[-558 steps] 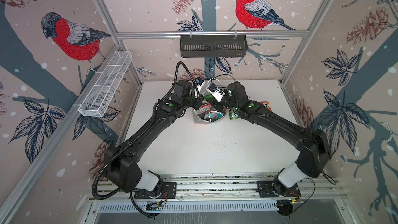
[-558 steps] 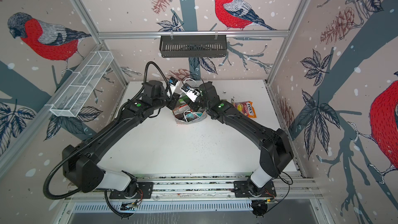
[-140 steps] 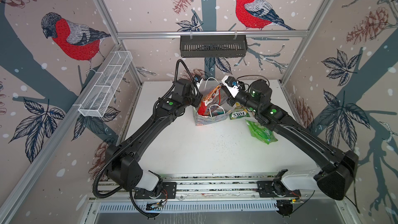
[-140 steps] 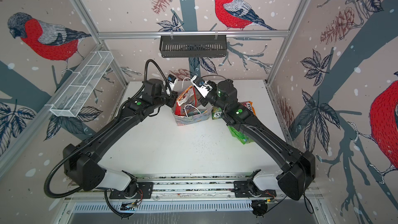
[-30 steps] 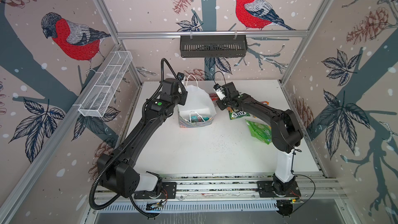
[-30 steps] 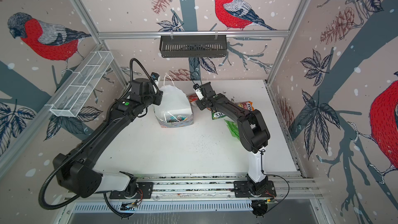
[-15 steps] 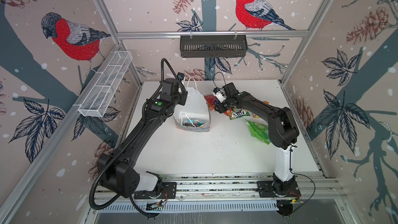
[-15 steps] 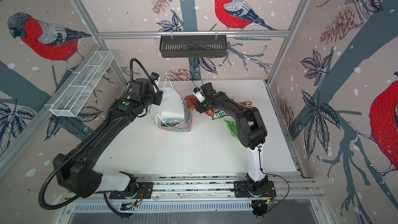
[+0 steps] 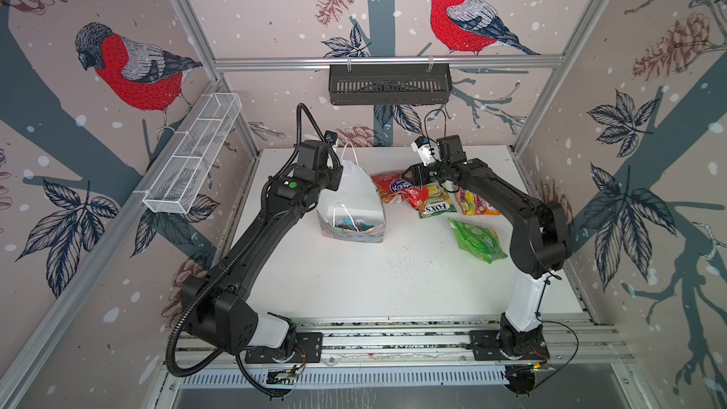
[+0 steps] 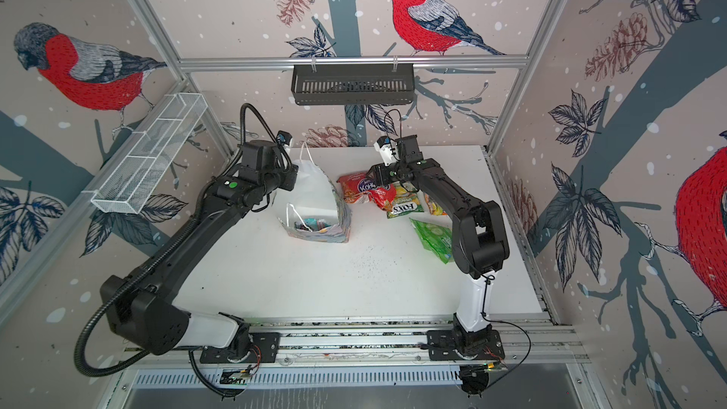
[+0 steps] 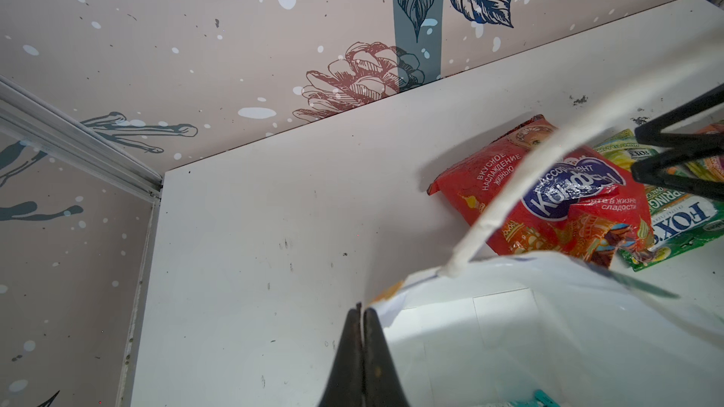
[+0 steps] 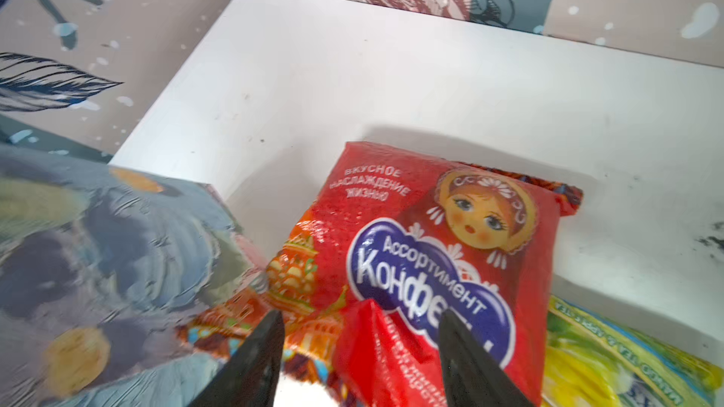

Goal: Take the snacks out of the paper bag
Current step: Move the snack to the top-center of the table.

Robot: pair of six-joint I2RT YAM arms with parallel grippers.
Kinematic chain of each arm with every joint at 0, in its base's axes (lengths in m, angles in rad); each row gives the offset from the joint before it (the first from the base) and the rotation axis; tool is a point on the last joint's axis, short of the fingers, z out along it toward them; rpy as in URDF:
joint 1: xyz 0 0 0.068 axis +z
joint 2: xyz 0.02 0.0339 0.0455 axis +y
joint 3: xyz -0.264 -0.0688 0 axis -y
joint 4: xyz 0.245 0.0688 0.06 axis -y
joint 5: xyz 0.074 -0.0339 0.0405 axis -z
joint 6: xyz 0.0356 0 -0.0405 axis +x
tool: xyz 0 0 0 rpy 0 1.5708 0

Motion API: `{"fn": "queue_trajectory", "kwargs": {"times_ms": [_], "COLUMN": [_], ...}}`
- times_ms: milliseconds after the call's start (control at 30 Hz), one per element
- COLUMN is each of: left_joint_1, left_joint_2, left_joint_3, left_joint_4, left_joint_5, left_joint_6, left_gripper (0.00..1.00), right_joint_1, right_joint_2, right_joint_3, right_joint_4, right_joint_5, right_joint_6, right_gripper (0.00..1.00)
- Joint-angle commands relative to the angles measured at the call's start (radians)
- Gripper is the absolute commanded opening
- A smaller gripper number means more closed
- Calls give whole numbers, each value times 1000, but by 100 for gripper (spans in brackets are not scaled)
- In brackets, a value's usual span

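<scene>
Jaws of the right gripper stand fairly wide and grip nothing. You see in the right wrist view that a folded corner of the red packet rises between them, apart from both fingers. The rest of this packet lies flat on the table, just beyond the tips. At one side of these jaws is the printed wall of the bag, a little blurred. At the other side is the green FOX'S packet, with its edge under the red one.

The left gripper is closed, its jaws pressed together on the rim of the bag, which comes out right at their tips. One white handle loops away from them, across the red packet.

Both top views give you what the wrist views do not. The bag stands on the table with its mouth open and its back wall drawn up to the left jaws. The teal packet lies at the bottom of the bag, well below those jaws; the left wrist view shows only a small teal corner of it. The orange packet lies to the right of the right jaws, partly under the right arm. The bright green packet lies nearer the front than they do, near the arm's elbow.
</scene>
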Motion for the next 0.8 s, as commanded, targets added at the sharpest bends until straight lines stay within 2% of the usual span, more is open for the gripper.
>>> {"fn": "queue_trajectory", "kwargs": {"times_ms": [0, 200, 533, 767], "left_joint_1": [2, 2, 2, 2], "left_joint_2": [-26, -31, -82, -107], "left_joint_3": [8, 13, -32, -42], "left_joint_4": [-13, -56, -101, -96], "left_joint_5": [-22, -24, -61, -42], "left_joint_6": [-5, -18, -57, -63], "left_gripper": [0, 0, 0, 0], "right_joint_1": [-26, -39, -34, 15], "right_joint_2": [83, 127, 188, 253], "right_joint_3": [80, 67, 57, 124], "right_joint_4": [-96, -56, -54, -85], "right_joint_5": [120, 215, 144, 57], "right_joint_6": [75, 130, 147, 122], "right_gripper": [62, 62, 57, 43]}}
